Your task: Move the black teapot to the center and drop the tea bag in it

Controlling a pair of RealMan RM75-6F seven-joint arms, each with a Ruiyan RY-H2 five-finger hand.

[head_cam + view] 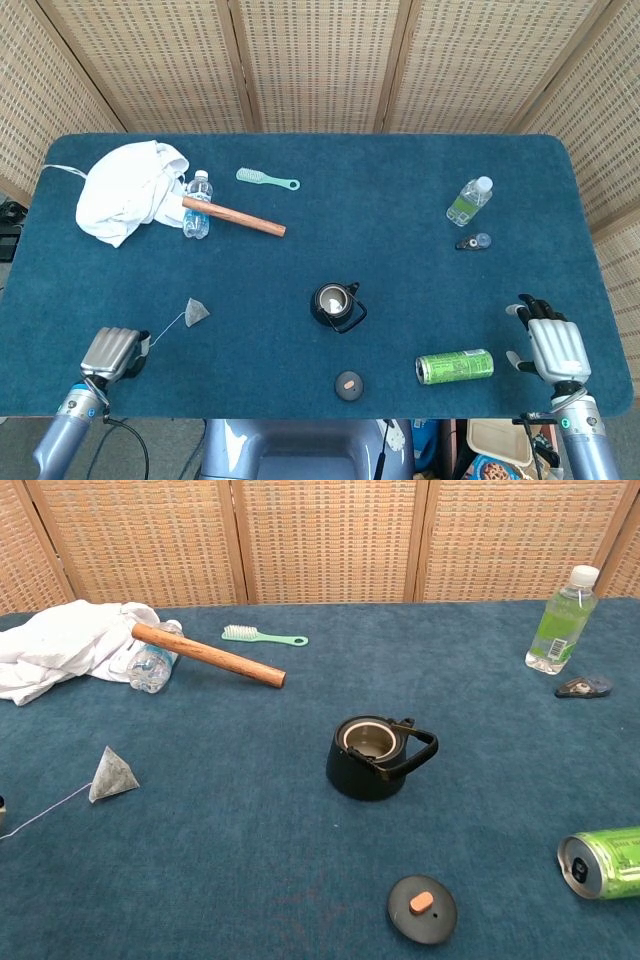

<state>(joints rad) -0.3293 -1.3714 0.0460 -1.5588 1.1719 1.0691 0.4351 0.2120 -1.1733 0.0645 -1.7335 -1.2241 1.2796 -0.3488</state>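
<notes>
The black teapot (333, 303) (372, 755) stands upright near the table's middle with its top uncovered. Its lid (348, 384) (422, 908) lies flat on the cloth in front of it. A grey pyramid tea bag (195, 312) (113, 775) rests on the table to the left. Its thin white string runs to my left hand (110, 353) at the front left edge. That hand's fingers are curled and pinch the string's end. My right hand (546, 345) lies at the front right edge, fingers apart and holding nothing.
A green can (455, 366) (603, 862) lies on its side by my right hand. Far right are a water bottle (468, 201) and a small dark object (474, 242). At the back left are a white cloth (128, 190), wooden rod (233, 216), small bottle (197, 205) and brush (267, 179).
</notes>
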